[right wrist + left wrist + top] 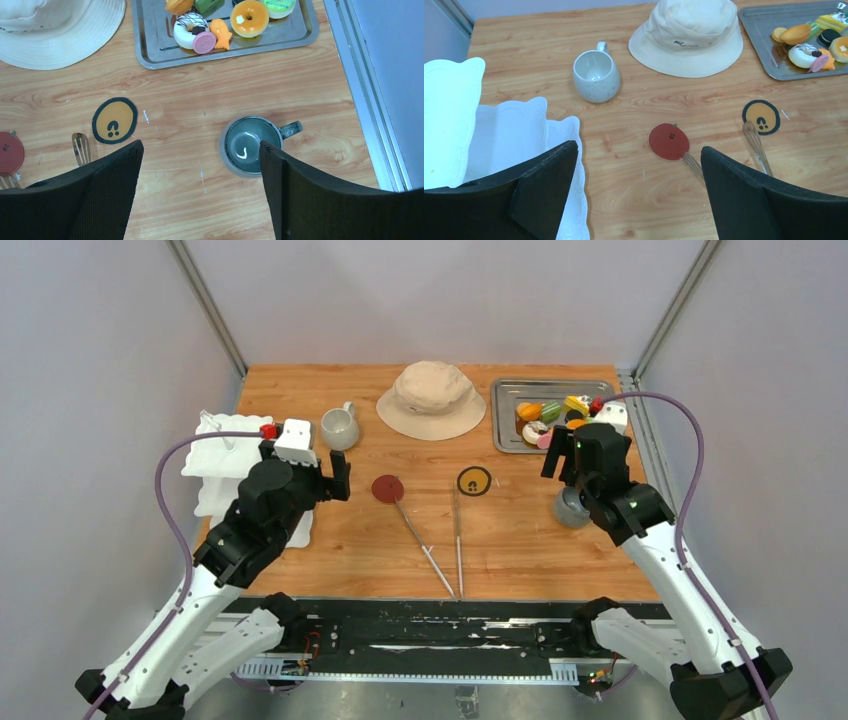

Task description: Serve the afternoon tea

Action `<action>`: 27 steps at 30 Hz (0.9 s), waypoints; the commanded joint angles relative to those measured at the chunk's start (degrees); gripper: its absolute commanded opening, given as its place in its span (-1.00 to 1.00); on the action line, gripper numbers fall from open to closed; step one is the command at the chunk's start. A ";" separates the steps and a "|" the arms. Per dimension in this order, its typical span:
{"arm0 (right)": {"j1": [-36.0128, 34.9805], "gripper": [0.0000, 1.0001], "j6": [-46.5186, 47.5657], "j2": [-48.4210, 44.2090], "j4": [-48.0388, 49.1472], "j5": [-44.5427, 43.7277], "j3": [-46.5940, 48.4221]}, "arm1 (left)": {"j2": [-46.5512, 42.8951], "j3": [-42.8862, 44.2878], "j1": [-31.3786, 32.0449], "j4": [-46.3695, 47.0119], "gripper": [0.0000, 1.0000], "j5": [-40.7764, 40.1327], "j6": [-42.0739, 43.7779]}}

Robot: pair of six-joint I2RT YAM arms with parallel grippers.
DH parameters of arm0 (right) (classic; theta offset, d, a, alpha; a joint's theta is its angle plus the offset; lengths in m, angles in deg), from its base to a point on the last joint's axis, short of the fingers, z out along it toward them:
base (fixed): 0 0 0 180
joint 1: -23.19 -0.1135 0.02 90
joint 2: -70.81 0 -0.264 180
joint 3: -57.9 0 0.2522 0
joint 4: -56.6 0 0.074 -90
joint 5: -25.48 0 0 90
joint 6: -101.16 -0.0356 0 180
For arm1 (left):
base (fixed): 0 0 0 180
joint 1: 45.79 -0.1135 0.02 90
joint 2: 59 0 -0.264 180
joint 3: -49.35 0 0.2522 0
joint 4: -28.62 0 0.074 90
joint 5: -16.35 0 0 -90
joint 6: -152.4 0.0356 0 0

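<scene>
Colourful toy pastries [552, 417] [220, 22] lie in a metal tray [505, 390] at the back right. The white wavy-edged tiered stand [215, 455] [509, 135] is at the left edge. A white mug [340, 428] [596, 77] stands upright beside it. A grey mug [570, 508] [247, 145] stands upright near the right edge. My left gripper [322, 480] [638, 148] hovers open over bare wood, right of the stand. My right gripper [565, 455] [200, 144] hangs open and empty above the table, its right finger overlapping the grey mug's rim in the wrist view.
A beige bucket hat [432, 398] [689, 32] lies at the back centre. Long metal tongs [440, 540] [755, 142] lie in the middle, tips near a red coaster [388, 488] [668, 141] and a yellow coaster [474, 481] [114, 120]. A metal rail [370, 100] borders the right side.
</scene>
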 commanded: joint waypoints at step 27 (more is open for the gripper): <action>-16.73 0.80 -7.28 14.11 6.98 19.12 -4.74 | 1.10 -0.07 -0.40 -3.59 0.96 0.48 -3.55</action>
